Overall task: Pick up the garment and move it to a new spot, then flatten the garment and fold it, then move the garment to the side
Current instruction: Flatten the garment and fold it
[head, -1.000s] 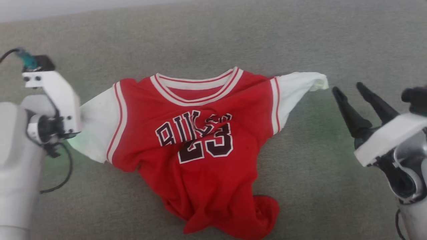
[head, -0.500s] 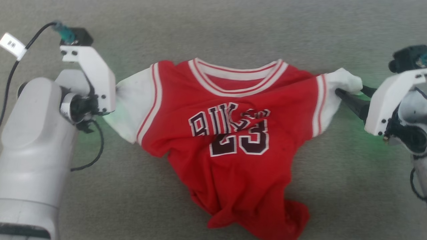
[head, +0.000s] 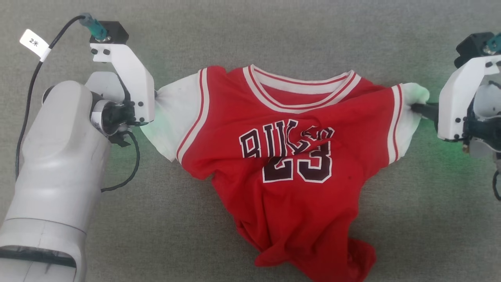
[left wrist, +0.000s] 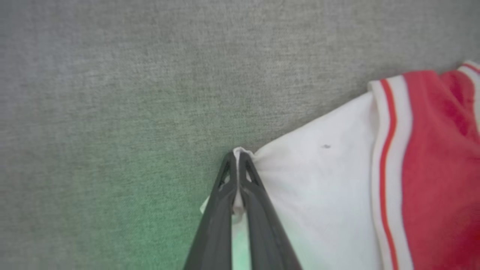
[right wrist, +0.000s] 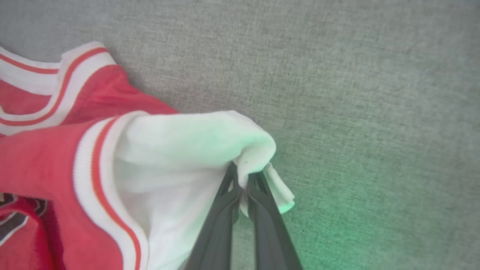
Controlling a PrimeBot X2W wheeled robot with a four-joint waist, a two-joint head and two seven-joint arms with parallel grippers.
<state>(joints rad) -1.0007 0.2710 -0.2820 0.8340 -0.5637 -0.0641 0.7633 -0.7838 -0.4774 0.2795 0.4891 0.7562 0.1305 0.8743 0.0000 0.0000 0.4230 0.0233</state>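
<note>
The garment (head: 289,156), a red jersey with white sleeves and a dark "23", lies front up on the grey cloth surface, its lower part bunched at the bottom right. My left gripper (left wrist: 236,157) is shut on the edge of the white sleeve (left wrist: 318,187) on the head view's left; in the head view its fingers are hidden behind its white mount (head: 131,84). On the opposite side my right gripper (right wrist: 242,174) is shut on the folded tip of the other white sleeve (right wrist: 187,150), with its dark fingers (head: 424,110) showing at that sleeve's end.
Grey fabric surface (head: 250,35) spreads on all sides of the garment. A black cable (head: 129,172) loops from the left wrist over the surface beside the left sleeve. Green light from both wrists tints the cloth.
The right gripper came in from the right, open, and shut on the right sleeve's tip. The left gripper closed on the left sleeve. The head camera moved, so the whole scene sits further right.
</note>
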